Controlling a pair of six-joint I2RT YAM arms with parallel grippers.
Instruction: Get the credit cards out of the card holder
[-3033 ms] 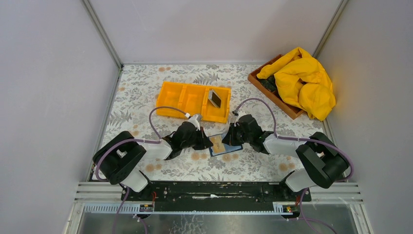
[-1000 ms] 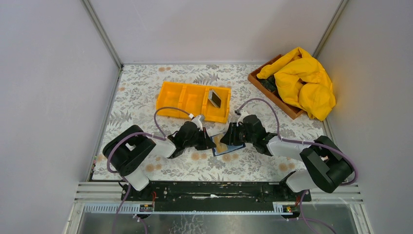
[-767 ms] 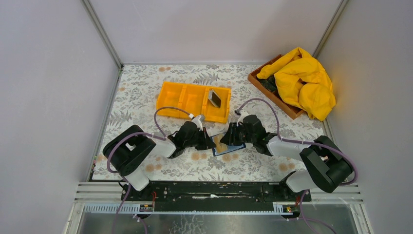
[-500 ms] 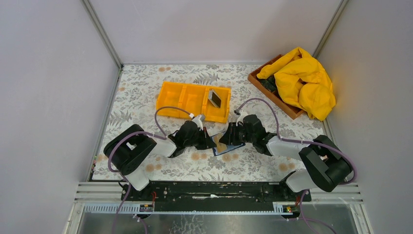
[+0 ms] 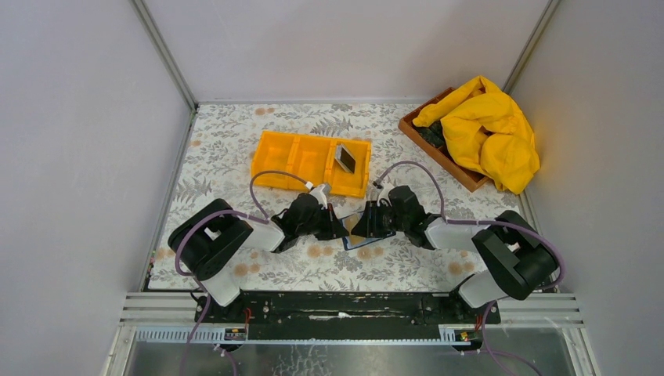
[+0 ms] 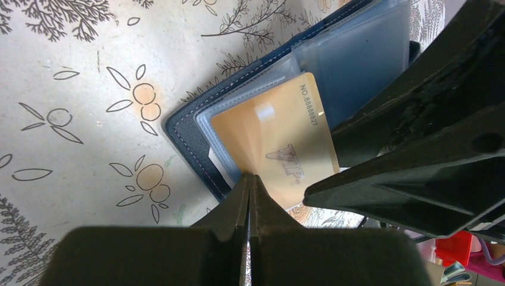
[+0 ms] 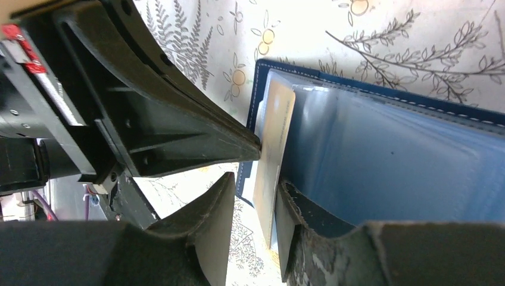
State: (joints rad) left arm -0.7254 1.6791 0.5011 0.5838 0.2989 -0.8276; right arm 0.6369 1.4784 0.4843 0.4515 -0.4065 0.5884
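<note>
Left gripper (image 6: 249, 177) had its two fingers pressed together on the near edge of the gold credit card (image 6: 275, 146), and it seemed to pinch it. The card stood partly out of a clear sleeve of the dark blue card holder (image 6: 181, 132), which lay open on the flowered tablecloth (image 6: 71, 89) between the two arms. Right gripper (image 7: 256, 182) had its fingers a little apart on both sides of the same card, not clamping it. For a good pull, I think the right arm should close on the card and draw it straight along the sleeve while the left one lets go of it; the holder may lift with the card. The bite on the edge looked small, so the card could slip. A grey card (image 5: 344, 157) lay already in the right compartment of the orange tray (image 5: 274, 153), just behind the grippers. Well apart, at the far right, a wooden box (image 5: 427, 146) held a yellow cloth (image 5: 489, 129). The left gripper's fingers stood close to the path of the pull.
</note>
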